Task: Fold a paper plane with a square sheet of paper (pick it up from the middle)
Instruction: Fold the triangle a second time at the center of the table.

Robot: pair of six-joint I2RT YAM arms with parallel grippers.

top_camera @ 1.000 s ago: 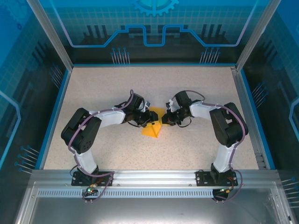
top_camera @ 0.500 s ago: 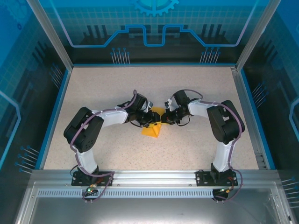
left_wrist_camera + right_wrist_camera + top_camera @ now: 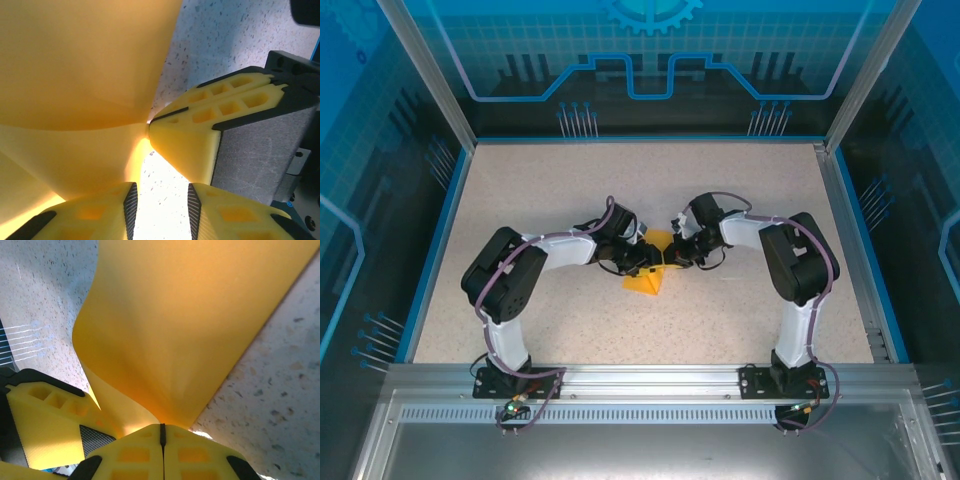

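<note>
Orange paper sheet [image 3: 647, 281], thin and smooth, partly folded into a wedge, sits in the middle of the speckled beige table [image 3: 740, 200], between both grippers. Right gripper [image 3: 161, 432]: ribbed yellow fingers pressed together, clamped on a curled paper edge. Left gripper [image 3: 160, 207]: jaws apart, speckled surface visible through the gap, paper just beside one finger.

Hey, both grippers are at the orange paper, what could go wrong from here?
The right gripper is shut on a small pinch of the square sheet of paper, which bows; a pull may tear it or crease it wrongly. The left gripper is open with the paper beside its gap, not in it, so closing may miss. The two grippers sit tip to tip and might collide.
</note>
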